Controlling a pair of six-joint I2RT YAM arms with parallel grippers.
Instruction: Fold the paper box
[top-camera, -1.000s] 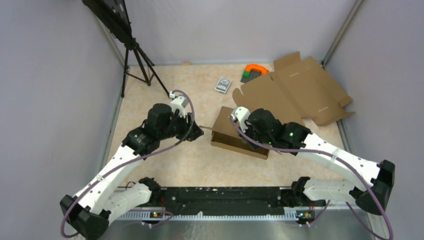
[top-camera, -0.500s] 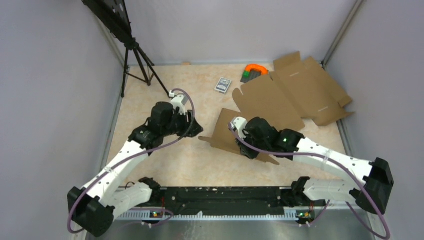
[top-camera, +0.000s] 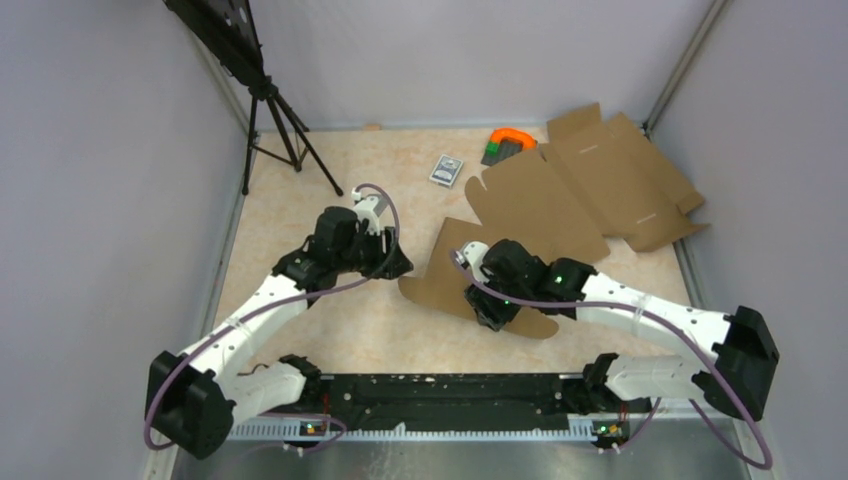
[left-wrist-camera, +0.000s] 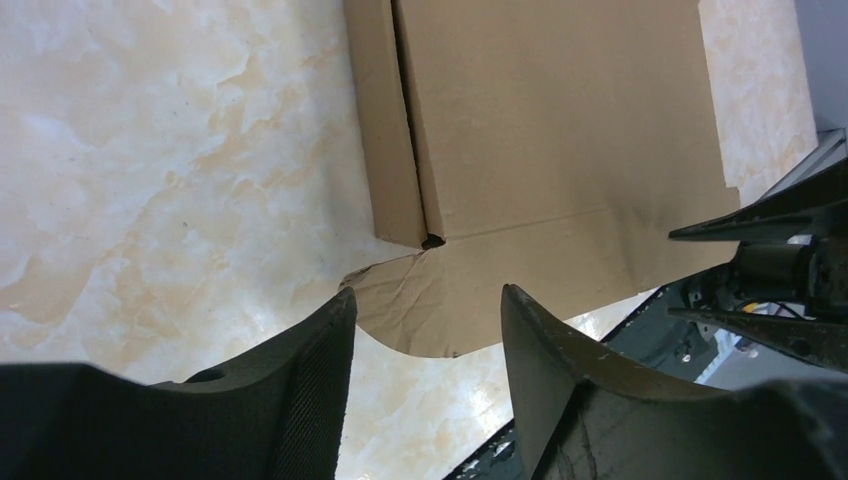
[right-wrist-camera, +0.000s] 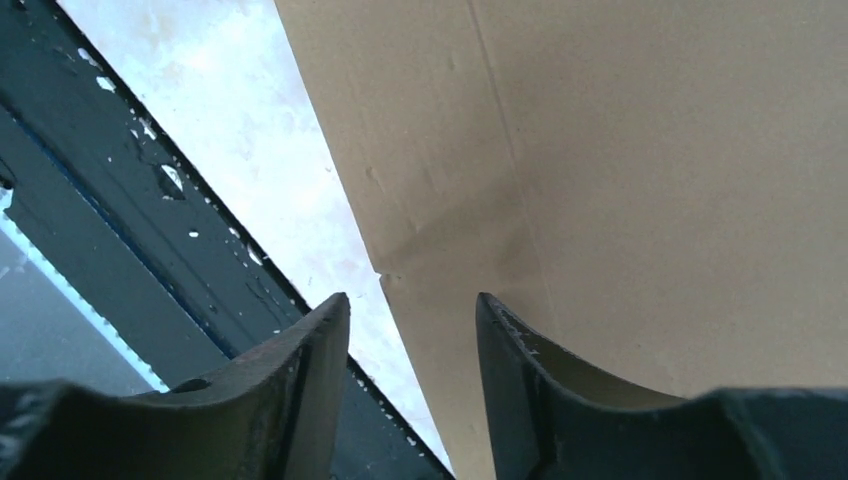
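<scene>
We see the paper box (top-camera: 432, 272) lying almost flat on the marbled table (top-camera: 300, 195), in the middle between the two arms, with one side wall folded up along its left edge and a crumpled flap at its near corner. Our left gripper (top-camera: 396, 262) hovers just beside that left edge, its jaws partly apart with nothing between them. Our right gripper (top-camera: 495, 312) is low over the box's near right part, jaws likewise parted and gripping nothing. A flat cardboard sheet (top-camera: 590, 185) lies far right, a grey card pack (top-camera: 447, 169) near it.
</scene>
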